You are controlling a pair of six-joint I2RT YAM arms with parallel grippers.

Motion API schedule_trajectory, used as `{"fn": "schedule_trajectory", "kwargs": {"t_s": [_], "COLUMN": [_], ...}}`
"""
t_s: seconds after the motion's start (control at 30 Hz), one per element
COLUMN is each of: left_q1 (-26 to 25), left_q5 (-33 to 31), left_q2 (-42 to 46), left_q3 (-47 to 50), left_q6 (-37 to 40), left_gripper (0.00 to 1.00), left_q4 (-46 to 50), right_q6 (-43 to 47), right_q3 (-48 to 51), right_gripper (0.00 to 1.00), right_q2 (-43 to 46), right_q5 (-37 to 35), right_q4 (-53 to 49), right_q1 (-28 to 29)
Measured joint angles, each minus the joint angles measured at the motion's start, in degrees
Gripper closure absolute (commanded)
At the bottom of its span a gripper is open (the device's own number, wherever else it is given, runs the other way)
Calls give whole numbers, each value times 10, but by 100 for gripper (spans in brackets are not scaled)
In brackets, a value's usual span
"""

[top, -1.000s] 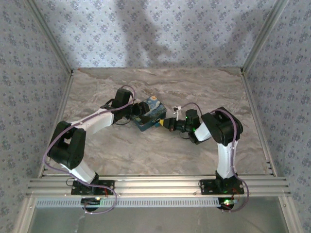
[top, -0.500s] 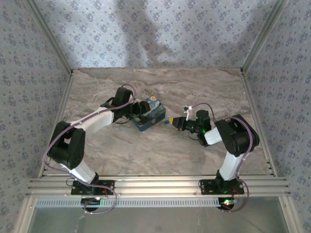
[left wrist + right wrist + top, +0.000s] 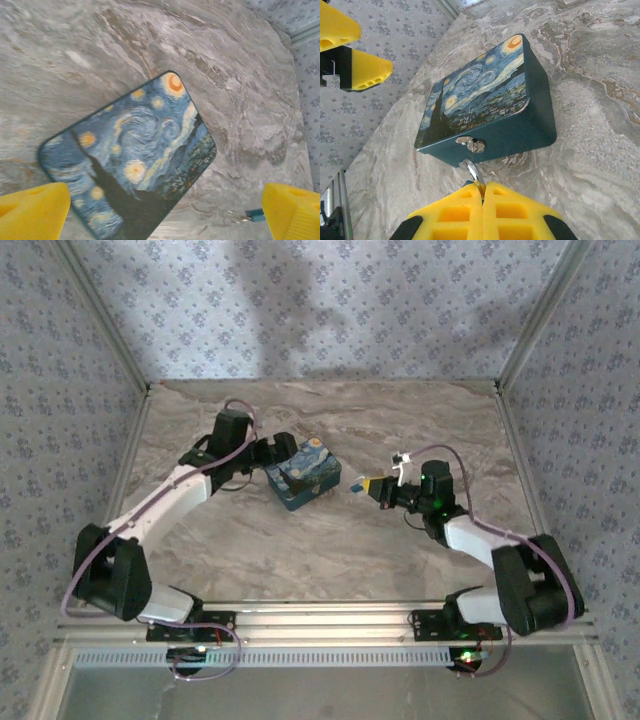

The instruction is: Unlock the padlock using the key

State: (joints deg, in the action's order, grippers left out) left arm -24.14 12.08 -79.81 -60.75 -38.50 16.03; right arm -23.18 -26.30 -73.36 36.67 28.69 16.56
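Observation:
The padlock (image 3: 474,174) shows as a silver shackle and a sliver of dark blue body poking out of my right gripper (image 3: 483,186), which is shut on it. In the top view the right gripper (image 3: 362,483) hovers just right of the blue-and-yellow swirl-print box (image 3: 303,473), apart from it. The box's silver hasp (image 3: 470,144) faces the padlock and hangs free. My left gripper (image 3: 283,449) is open just left of the box, its yellow fingers (image 3: 32,207) spread wide over the lid (image 3: 135,150). A tiny teal and silver item (image 3: 255,215), the held padlock, shows in the left wrist view.
The marble table (image 3: 330,550) is walled by patterned panels (image 3: 330,310) at the back and sides. Aluminium rails (image 3: 330,625) run along the near edge. The left gripper's fingers (image 3: 362,70) show at the upper left of the right wrist view.
My right gripper has drawn back to the right, away from the box, carrying the padlock. The left arm has drawn back and up and its gripper has come off the box.

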Motion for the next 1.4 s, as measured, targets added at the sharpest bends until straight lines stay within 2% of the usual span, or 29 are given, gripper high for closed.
{"fn": "schedule_trajectory", "kwargs": {"t_s": [0.33, 0.67, 0.93, 1.4], "left_q1": [13, 13, 13, 13], "left_q5": [-66, -103, -120, -123], "left_q2": [62, 87, 93, 107], "left_q3": [103, 140, 145, 160], "left_q6": [33, 44, 50, 51], "left_gripper": [2, 2, 2, 2], "left_q4": [32, 37, 37, 39], "right_q6": [31, 16, 12, 63], "right_q3": [-85, -108, -108, -125], "right_gripper": [100, 100, 100, 100], "right_q2": [134, 148, 143, -9], "right_q5": [-88, -144, -154, -99], "right_q4": [-292, -474, -545, -545], "right_q1": [61, 141, 148, 71]}}
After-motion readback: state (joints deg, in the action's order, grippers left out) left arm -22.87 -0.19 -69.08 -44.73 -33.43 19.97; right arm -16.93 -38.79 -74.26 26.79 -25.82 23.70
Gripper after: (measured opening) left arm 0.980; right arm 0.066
